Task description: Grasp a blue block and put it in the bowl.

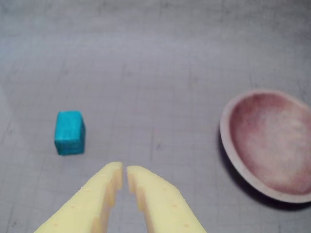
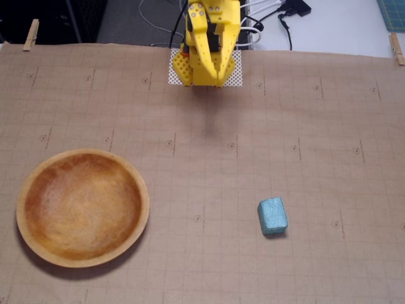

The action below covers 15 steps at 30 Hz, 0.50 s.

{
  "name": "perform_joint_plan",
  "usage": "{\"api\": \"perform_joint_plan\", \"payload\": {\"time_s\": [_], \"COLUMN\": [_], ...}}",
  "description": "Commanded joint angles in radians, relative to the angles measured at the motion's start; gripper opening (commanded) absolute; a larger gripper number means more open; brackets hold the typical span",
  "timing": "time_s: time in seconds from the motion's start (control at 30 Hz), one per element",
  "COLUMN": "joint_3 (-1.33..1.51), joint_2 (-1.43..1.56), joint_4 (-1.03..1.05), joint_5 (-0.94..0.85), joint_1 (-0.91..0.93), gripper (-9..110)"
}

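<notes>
Take the bowl [image 2: 83, 207] as your reference for every position below.

**Bench.** The bench [image 2: 304, 126] is covered with gridded brown paper, pegged at its far corners. It carries the bowl, the block and the arm's base, and nothing else in the work area.

**Bowl.** In the fixed view the bowl sits at the lower left, upright and empty. In the wrist view it shows at the right edge [image 1: 272, 143], partly cut off by the frame.

**Arm.** The yellow arm [image 2: 209, 44] stands beyond the bowl and to its right in the fixed view, at the far edge of the bench, folded back over its base. It is well apart from both bowl and block.

**Jaws.** The gripper [image 1: 124, 170] enters the wrist view from the bottom edge. The jaws are nearly closed, with only a narrow slit between the tips, and they grasp nothing.

**Block.** The block [image 2: 273, 216] lies on the bench well to the right of the bowl in the fixed view, roughly level with the bowl's centre. In the wrist view it lies left of the jaws [image 1: 70, 133], on the side away from the bowl.

**Step in hand.** Judge this as the start of the approach: the block is not yet grasped.

**Next move.** Spread the jaws wider than the block, swing away from the bowl toward the block, and descend with one jaw on each side of it.
</notes>
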Motion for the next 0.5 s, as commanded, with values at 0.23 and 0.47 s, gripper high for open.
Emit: {"api": "perform_joint_plan", "payload": {"time_s": [0.23, 0.47], "joint_3": [-0.012, -0.043], "joint_2": [-0.15, -0.436], "joint_4": [-0.387, -0.561], "joint_5": [0.005, 0.006], "joint_1": [-0.097, -0.206], "gripper": [-1, -1]}}
